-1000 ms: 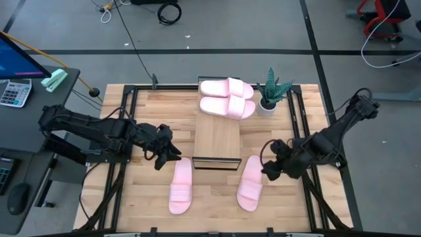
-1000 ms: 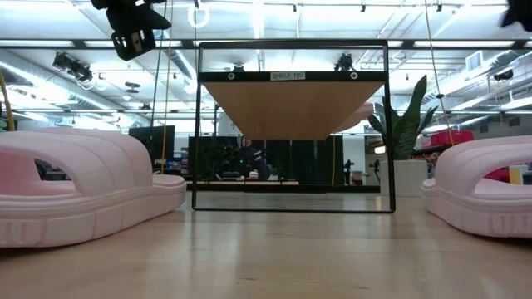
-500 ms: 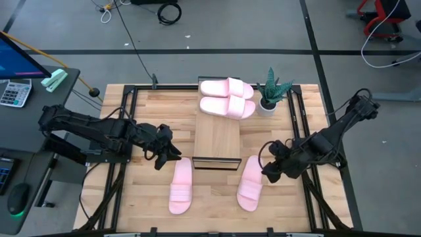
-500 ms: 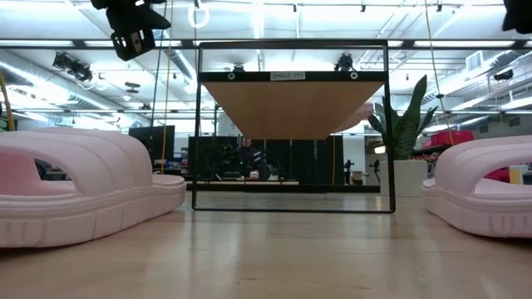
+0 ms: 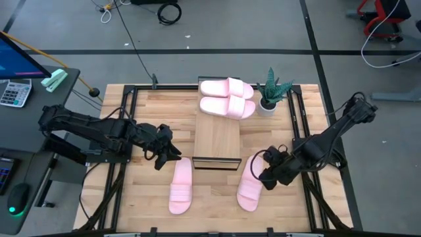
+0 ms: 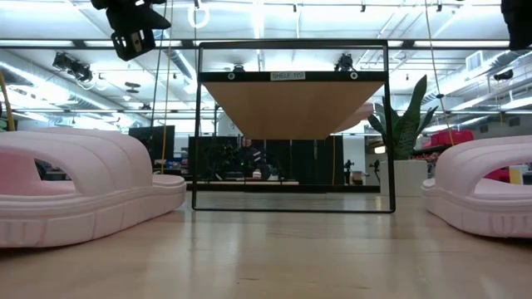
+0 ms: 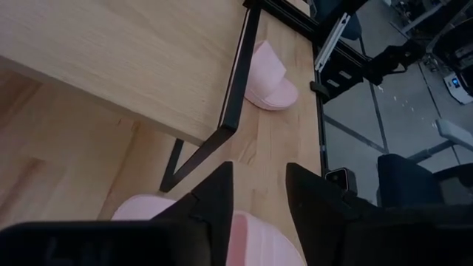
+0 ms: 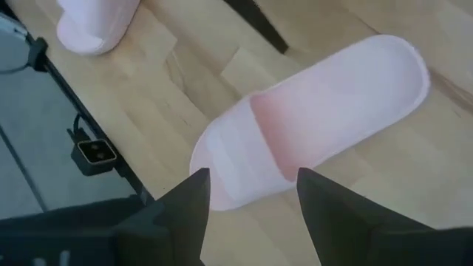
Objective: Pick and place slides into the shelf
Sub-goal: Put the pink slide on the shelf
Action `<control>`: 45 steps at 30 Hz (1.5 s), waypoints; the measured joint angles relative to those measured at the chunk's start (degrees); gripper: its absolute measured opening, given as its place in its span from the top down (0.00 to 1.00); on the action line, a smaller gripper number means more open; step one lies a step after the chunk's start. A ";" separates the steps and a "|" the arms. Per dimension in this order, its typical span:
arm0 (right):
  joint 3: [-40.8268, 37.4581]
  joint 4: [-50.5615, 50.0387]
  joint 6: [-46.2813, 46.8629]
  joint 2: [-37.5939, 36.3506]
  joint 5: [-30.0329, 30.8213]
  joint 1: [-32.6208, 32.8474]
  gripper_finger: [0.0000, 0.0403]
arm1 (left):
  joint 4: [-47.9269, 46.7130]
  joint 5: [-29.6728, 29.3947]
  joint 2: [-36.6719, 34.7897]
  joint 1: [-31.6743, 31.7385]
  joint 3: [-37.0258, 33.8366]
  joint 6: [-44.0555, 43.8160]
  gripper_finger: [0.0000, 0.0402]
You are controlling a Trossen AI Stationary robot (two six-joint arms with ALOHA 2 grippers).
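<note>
Two pale pink slides (image 5: 227,99) lie side by side on the far end of the shelf (image 5: 218,139), a light-wood board on a black frame. Two more rest sole-down on the table: one near-left (image 5: 181,187), one near-right (image 5: 249,183). My left gripper (image 5: 172,153) is open and hovers beside the shelf's near-left corner, over the left slide's far end (image 7: 140,208). My right gripper (image 5: 264,178) is open and hangs just right of the near-right slide (image 8: 318,118), fingers (image 8: 194,199) apart above its far half.
A small potted plant (image 5: 271,92) stands at the shelf's far right. Black frame rails (image 5: 125,125) run along the table's left and right sides. Bare wood lies between the two near slides (image 6: 274,249). A desk with a calculator (image 5: 14,92) sits left of the table.
My right gripper has moved toward the table's near edge and slightly left, closing on the near-right slide. The slides and shelf have stayed where they were.
</note>
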 joint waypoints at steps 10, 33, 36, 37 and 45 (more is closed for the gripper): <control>-1.51 5.51 -3.25 0.82 -3.87 0.00 0.50 | 0.00 0.00 0.00 0.00 0.00 -0.22 0.67; -13.38 20.26 -4.71 0.75 -6.90 -2.28 0.54 | -0.02 -0.01 0.00 0.00 0.00 -0.03 0.68; -13.38 20.25 -6.92 0.75 -6.91 -4.05 0.54 | -0.04 -0.05 0.00 0.00 0.00 0.02 0.67; -13.38 20.26 -7.52 0.75 -6.91 -4.55 0.54 | -0.02 -0.23 0.00 0.00 0.00 0.02 0.67; -13.38 20.26 -11.20 0.75 -8.25 -6.47 0.54 | -0.04 -0.44 0.00 0.00 0.00 0.07 0.67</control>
